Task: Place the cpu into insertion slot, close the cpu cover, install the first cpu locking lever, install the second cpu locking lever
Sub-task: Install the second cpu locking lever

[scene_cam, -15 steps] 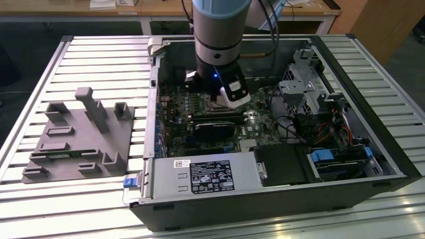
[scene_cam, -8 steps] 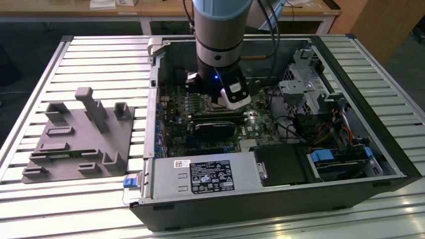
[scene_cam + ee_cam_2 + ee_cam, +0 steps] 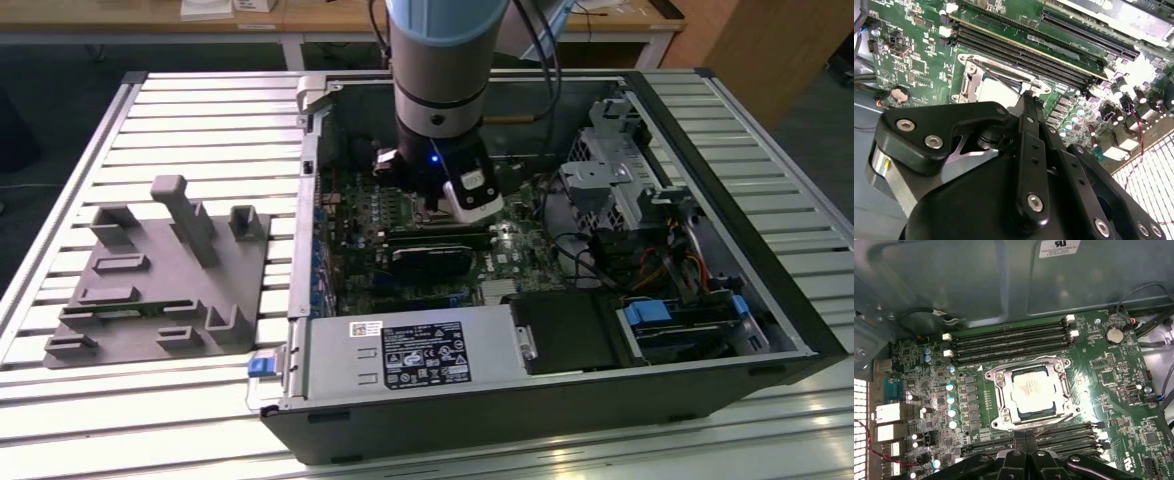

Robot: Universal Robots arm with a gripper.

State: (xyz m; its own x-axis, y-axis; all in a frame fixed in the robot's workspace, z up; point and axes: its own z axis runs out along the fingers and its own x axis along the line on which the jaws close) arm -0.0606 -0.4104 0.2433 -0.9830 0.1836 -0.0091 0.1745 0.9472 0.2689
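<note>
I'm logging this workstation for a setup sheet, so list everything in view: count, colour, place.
computer case: one, black, open on the slatted table.
motherboard: one, green, on the case floor.
cpu: one, silvery, seated in the insertion slot.
cpu cover: one, silvery frame, lying down around the cpu.
memory slots: long, black, in rows on two sides of the insertion slot.
coin battery: one, silver, on the motherboard.
power supply: one, silver, near front edge of the case.
fixture block: one, grey, on the table at the exterior view's left.
gripper: one, black, fingers together at the insertion slot's edge.
</note>
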